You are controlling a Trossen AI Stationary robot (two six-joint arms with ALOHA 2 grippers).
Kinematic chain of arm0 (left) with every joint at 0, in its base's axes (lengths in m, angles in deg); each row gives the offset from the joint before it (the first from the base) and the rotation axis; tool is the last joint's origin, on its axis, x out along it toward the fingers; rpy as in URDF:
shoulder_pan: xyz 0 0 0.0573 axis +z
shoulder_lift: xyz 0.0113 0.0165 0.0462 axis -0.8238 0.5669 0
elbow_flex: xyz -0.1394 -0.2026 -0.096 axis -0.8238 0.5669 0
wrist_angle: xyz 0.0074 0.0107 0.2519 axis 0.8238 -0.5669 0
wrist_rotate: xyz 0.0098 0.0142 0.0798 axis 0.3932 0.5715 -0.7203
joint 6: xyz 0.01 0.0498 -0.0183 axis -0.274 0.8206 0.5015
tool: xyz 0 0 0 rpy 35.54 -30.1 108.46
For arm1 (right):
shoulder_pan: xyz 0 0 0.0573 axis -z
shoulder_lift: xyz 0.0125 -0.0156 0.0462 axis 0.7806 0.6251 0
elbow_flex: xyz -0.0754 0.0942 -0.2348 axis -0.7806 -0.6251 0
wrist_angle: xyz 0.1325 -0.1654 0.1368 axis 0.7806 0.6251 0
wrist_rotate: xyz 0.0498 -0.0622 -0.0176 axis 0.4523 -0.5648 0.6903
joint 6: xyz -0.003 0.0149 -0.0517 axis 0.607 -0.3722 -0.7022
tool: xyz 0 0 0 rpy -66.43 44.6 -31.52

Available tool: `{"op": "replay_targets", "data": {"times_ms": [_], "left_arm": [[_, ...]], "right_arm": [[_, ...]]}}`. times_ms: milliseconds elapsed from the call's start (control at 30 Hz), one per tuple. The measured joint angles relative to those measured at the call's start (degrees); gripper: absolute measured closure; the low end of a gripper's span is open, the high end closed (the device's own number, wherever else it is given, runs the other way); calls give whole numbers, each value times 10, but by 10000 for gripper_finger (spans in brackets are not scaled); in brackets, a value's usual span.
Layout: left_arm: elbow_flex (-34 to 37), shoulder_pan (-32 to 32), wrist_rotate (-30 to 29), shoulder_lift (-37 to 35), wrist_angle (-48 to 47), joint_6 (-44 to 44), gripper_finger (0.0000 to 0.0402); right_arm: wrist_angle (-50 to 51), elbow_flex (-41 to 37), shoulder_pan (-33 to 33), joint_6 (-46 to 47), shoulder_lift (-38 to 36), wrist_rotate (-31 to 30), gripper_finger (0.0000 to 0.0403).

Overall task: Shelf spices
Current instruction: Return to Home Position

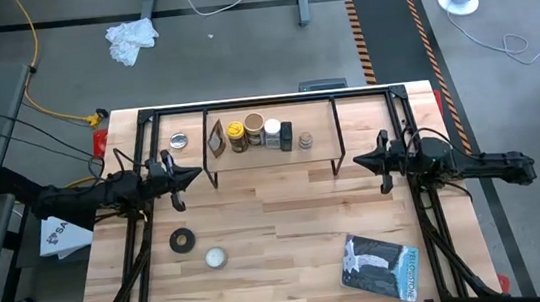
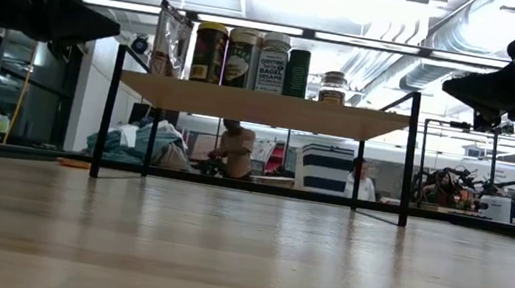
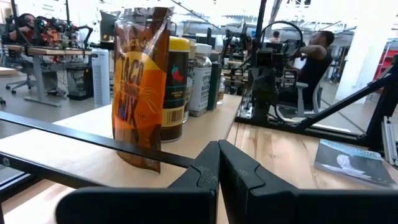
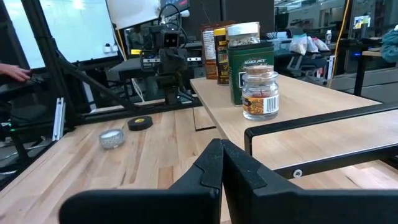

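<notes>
Front edge: a magazine (image 1: 381, 265) is lying at the table's (image 1: 287, 220) right-front corner. A silvery tin (image 1: 217, 258) and a black tape roll (image 1: 183, 241) are sitting left of centre, near each other but apart.

Mid-table: the left gripper (image 1: 195, 174) is hanging in the air off the shelf's left end at about plank height, fingers pressed together and gripping nothing. The right gripper (image 1: 358, 161) is mirroring it off the right end, fingers closed and empty too. The 2 are pointing at each other.

Further back: the shelf (image 2: 262, 109) is standing on the table and carrying all 6 spices upright in 1 row. From the left-arm end:
- flat brown packet (image 2: 172, 43)
- yellow-lidded jar (image 2: 209, 53)
- tan-lidded jar (image 2: 240, 59)
- white-capped bottle (image 2: 273, 62)
- dark bottle (image 2: 297, 73)
- tiny brown-topped jar (image 2: 333, 87), slightly apart from the rest

The neighbours are possibly touching; I can't tell.

A 2nd tin (image 1: 179, 139) is sitting on the table beside the shelf's left end. Beyond the table, a person (image 2: 234, 149) is sitting in the room.
</notes>
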Motion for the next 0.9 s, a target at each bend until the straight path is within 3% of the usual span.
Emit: {"op": "replay_targets", "data": {"times_ms": [367, 567, 667, 900], "left_arm": [[0, 4, 2, 0, -1, 0, 401], [0, -9, 86, 0, -11, 45, 401], [0, -9, 82, 0, -10, 99, 401], [0, -16, 77, 3, -7, 104, 401]], "right_arm": [[0, 0, 0, 0, 0, 0, 402], [0, 0, 0, 0, 0, 0, 402], [0, 0, 0, 0, 0, 0, 402], [0, 0, 0, 0, 0, 0, 402]]}}
